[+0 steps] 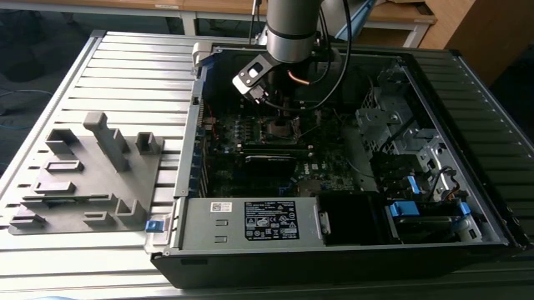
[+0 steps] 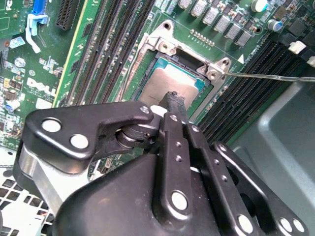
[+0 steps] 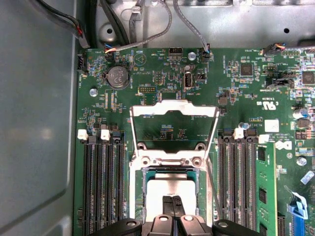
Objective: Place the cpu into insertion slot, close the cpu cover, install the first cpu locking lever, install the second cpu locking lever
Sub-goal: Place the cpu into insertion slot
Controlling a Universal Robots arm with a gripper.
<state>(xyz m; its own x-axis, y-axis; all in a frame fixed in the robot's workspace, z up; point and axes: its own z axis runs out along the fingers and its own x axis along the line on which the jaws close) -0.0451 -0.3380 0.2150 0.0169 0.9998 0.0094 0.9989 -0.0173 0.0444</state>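
The pincer has its two fingers pressed together, with nothing between them. In the second wrist view its tip sits on top of the cpu, near the middle. I think it touches, but only just.

The cpu lies flat in the socket, in the middle part of the motherboard, between two rows of long black slots. The cpu cover is flipped open. It lies back from the socket, hinged at the socket edge farthest from the pincer. A thin metal lever sticks out beside one socket corner.

The cpu looks small, light and stiff, with a smooth, slippery top. I think it is easy to hurt, so it is best held by its side edges and never pushed hard. The cover looks thin but stiff. It should swing easily if it is pushed at its free edge.
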